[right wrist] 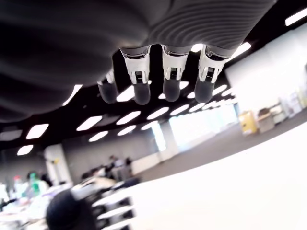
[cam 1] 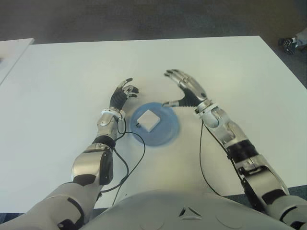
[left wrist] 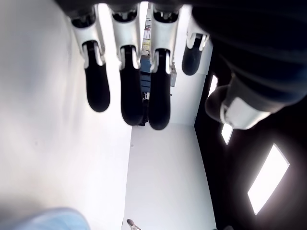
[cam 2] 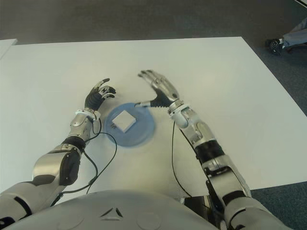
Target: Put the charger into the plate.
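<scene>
While empty, both hands [cam 1: 184,88] outstretched

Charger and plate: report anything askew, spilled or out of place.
Nothing stands out. The white charger lies inside the blue plate, turned at an angle but wholly within the rim, with nothing spilled. The left hand and right hand show either side of the plate, fingers open and empty, above the white table.
</scene>
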`<state>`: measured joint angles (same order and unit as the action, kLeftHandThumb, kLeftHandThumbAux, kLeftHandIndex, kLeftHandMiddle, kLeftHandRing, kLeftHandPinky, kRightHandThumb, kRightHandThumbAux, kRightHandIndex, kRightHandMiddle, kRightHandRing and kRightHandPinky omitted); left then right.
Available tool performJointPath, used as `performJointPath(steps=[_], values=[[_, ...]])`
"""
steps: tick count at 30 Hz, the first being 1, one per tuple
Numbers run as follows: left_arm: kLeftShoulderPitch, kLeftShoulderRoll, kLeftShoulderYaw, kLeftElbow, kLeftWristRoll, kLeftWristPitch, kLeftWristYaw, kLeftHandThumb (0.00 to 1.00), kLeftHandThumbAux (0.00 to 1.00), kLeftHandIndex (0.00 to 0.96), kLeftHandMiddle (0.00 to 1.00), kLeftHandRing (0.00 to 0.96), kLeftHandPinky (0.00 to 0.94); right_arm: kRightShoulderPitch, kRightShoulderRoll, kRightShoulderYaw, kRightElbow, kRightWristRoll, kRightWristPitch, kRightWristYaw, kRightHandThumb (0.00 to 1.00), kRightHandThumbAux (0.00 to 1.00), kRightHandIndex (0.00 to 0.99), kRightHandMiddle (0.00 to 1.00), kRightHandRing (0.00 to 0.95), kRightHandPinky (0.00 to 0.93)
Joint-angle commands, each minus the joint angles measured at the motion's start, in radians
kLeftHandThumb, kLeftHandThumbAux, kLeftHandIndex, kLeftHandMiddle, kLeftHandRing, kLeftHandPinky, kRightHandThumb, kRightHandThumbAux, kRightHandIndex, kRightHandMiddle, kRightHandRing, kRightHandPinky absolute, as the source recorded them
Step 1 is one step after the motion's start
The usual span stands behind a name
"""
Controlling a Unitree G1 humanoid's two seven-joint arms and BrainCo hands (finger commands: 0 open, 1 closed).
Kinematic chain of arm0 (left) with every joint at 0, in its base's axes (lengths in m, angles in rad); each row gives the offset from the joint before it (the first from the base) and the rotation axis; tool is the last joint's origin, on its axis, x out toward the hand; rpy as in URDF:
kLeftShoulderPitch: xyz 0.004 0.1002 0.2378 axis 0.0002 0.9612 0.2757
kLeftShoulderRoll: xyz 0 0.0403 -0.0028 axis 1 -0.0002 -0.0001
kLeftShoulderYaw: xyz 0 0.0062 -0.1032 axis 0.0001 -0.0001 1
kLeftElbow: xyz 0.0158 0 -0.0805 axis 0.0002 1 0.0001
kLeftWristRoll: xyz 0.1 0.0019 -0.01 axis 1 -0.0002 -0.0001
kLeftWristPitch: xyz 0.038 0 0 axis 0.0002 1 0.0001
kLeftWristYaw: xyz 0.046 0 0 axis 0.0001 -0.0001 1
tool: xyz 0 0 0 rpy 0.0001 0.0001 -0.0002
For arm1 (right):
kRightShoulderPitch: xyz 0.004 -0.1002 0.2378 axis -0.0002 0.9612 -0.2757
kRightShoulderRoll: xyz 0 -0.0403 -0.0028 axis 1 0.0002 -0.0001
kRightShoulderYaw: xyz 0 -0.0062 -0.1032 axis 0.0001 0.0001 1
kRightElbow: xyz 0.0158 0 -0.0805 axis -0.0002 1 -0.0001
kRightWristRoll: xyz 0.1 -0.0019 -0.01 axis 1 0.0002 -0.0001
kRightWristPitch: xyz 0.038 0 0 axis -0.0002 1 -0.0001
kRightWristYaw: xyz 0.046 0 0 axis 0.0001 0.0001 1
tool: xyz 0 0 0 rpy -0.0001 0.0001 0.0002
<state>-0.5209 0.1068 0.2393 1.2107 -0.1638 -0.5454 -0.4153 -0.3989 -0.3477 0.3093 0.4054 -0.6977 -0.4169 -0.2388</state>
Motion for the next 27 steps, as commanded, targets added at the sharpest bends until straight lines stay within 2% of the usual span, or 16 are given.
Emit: performJointPath(steps=[1,4,7,15,22,27], values=[[0.044,-0.006,0.002,0.022,0.0,0.031,-0.015,0.099,0.519,0.157,0.478,0.455,0.431,-0.041,0.077,-0.08,0.143,0.136,-0.026,-0.072,0.163,0.429,0.0,0.0,0.0,0.0],[0.044,-0.005,0.003,0.023,-0.003,0.032,-0.018,0.103,0.516,0.153,0.474,0.449,0.425,-0.058,0.089,-0.104,0.205,0.194,-0.065,-0.075,0.147,0.486,0.0,0.0,0.0,0.0],[0.043,-0.004,0.005,0.024,-0.004,0.032,-0.02,0.107,0.517,0.151,0.47,0.442,0.42,-0.086,0.091,-0.14,0.332,0.262,-0.134,-0.076,0.125,0.529,0.0,0.0,0.0,0.0],[0.045,-0.003,0.006,0.021,-0.001,0.028,-0.021,0.11,0.52,0.152,0.457,0.429,0.411,-0.141,0.108,-0.175,0.633,0.316,-0.234,-0.101,0.068,0.577,0.0,0.0,0.0,0.0],[0.045,0.001,0.005,0.019,0.006,0.025,-0.018,0.096,0.514,0.141,0.444,0.421,0.407,-0.162,0.135,-0.199,0.775,0.353,-0.198,-0.079,0.048,0.583,0.001,0.008,0.0,0.0],[0.046,0.004,0.01,0.02,0.001,0.026,-0.023,0.096,0.52,0.146,0.433,0.413,0.397,-0.167,0.137,-0.216,0.829,0.377,-0.166,-0.059,0.046,0.589,0.007,0.009,0.0,0.0]])
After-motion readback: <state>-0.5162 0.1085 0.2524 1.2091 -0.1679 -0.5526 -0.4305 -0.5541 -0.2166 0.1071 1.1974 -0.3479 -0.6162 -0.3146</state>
